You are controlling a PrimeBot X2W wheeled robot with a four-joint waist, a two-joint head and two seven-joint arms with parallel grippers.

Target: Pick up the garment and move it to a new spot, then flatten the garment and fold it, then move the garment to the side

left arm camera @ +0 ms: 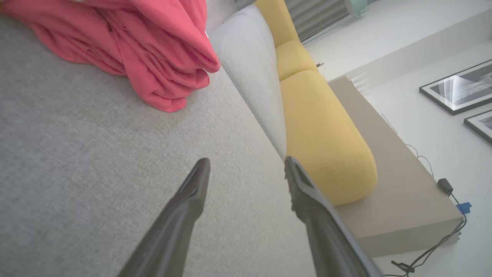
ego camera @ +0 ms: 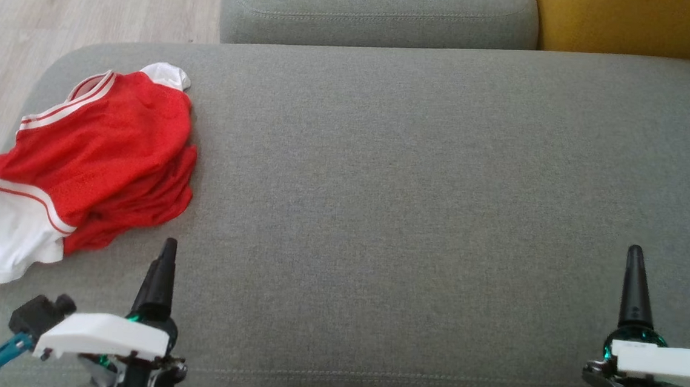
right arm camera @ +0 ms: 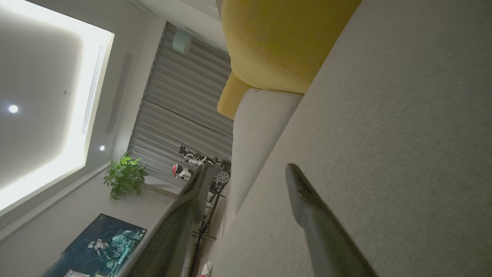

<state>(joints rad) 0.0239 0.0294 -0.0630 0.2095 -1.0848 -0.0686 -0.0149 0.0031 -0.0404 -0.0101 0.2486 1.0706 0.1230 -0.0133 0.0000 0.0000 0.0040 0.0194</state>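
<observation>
The garment (ego camera: 95, 158) is a red mesh jersey with white trim, lying bunched and partly folded over at the left end of the grey sofa seat (ego camera: 412, 192); one white sleeve hangs near the seat's left edge. In the left wrist view its red folds (left arm camera: 153, 50) lie at the top left, ahead of the fingers. My left gripper (ego camera: 160, 271) hovers just below and right of the garment, apart from it, and my left gripper (left arm camera: 246, 165) stands open with bare cushion between its fingers. My right gripper (ego camera: 635, 280) is far off at the lower right; my right gripper (right arm camera: 246, 169) is open and holds nothing.
A grey back cushion (ego camera: 382, 11) and a yellow cushion (ego camera: 636, 22) line the far edge of the seat. Wooden floor (ego camera: 60, 3) lies beyond the seat's left end. A low beige ledge (left arm camera: 392, 184) runs behind the sofa.
</observation>
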